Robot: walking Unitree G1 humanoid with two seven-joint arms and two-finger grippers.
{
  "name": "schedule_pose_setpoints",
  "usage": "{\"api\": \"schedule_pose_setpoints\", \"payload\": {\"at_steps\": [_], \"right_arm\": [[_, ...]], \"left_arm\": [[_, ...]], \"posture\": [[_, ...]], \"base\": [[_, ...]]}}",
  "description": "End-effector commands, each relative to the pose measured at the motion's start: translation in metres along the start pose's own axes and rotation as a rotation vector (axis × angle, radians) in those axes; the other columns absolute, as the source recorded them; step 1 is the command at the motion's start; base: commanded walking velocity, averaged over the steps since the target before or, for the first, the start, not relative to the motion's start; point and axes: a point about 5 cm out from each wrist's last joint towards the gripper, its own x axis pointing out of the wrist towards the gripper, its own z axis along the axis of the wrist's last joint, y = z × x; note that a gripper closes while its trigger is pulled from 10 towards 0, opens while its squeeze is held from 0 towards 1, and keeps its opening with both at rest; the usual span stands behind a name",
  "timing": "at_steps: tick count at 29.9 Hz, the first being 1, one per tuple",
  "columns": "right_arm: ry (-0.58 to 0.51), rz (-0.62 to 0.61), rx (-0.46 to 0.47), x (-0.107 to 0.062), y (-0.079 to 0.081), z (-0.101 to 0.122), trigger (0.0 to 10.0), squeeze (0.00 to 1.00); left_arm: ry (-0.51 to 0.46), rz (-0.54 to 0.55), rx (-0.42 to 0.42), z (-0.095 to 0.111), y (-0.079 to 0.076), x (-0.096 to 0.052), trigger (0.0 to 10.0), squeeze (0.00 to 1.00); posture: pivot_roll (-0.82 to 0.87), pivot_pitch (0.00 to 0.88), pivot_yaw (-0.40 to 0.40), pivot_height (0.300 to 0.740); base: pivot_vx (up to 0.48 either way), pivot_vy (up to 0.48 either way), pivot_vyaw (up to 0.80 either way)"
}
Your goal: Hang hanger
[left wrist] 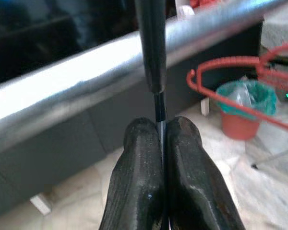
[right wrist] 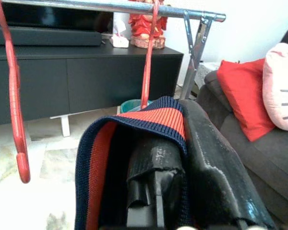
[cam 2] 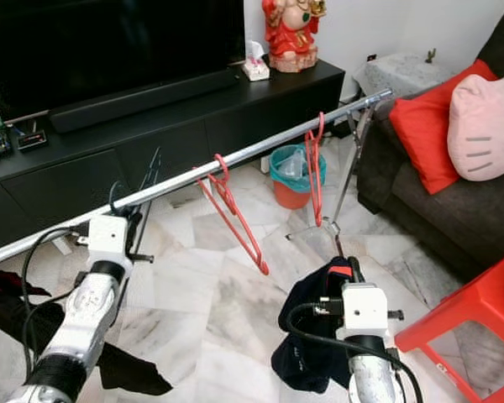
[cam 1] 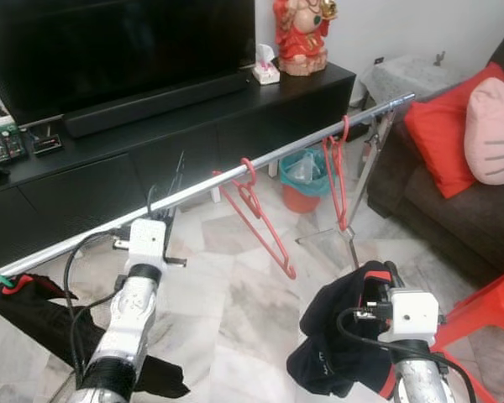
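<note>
Left wrist view has the left gripper (left wrist: pixel 161 143) up at the silver rail (left wrist: pixel 86 81), jaws pinching a thin black hanger (left wrist: pixel 151 43) to take it off, while the right gripper (right wrist: pixel 182 158) clamps a striped dark garment (right wrist: pixel 134 124) low.

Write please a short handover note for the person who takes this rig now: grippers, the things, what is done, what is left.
Left gripper: shut on a thin black hanger, its hook against the long silver metal rail; whether it sits fully over the rail, I cannot tell.
Right gripper: shut on a dark garment with red and navy ribbed trim, held low over the marble floor.
Done: two red plastic hangers hang bare on the rail.
Left: put the black hanger into the garment and hang both; the garment is not yet hung.
</note>
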Motion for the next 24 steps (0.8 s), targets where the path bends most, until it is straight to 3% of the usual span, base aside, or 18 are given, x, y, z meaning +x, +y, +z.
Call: {"api": "schedule_pose_setpoints", "payload": {"at_steps": [1, 8, 24], "right_arm": [[-0.02, -0.004, 0.006, 0.002, -0.001, 0.004, 10.0, 0.0], [-0.017, -0.01, 0.006, 0.003, -0.003, 0.003, 10.0, 0.0], [-0.015, -0.01, 0.002, 0.004, -0.003, 0.002, 10.0, 0.0]], "left_arm": [[0.008, -0.026, -0.006, -0.001, 0.002, -0.008, 10.0, 0.0], [0.043, -0.07, -0.009, -0.011, -0.001, -0.026, 10.0, 0.0], [0.081, -0.103, -0.067, -0.013, -0.011, -0.029, 10.0, 0.0]], "posture": [[-0.06, 0.0, 0.047, 0.74], [-0.06, 0.0, 0.045, 0.74], [-0.06, 0.0, 0.044, 0.74]], "base": [[0.0, 0.0, 0.0], [0.0, 0.0, 0.0], [0.0, 0.0, 0.0]]}}
